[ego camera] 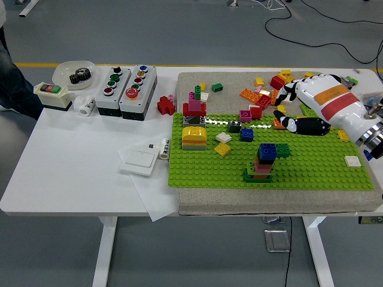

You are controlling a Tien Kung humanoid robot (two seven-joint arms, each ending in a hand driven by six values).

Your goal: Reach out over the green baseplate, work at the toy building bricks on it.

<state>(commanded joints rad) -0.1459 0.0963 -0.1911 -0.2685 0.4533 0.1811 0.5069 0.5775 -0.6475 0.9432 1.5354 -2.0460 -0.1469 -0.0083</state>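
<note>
One white robot hand (302, 106), the right, hovering over the far right edge of the green baseplate (209, 170) among the loose bricks (267, 95) (fingers curled loosely, black-tipped thumb stretched below them, nothing visibly held). Near the plate's middle, well apart from that hand, a small brick tower (262, 162) with a blue brick on top. Further left, a yellow-and-orange stack (194, 137) beside a red-and-pink build (194, 106).
</note>
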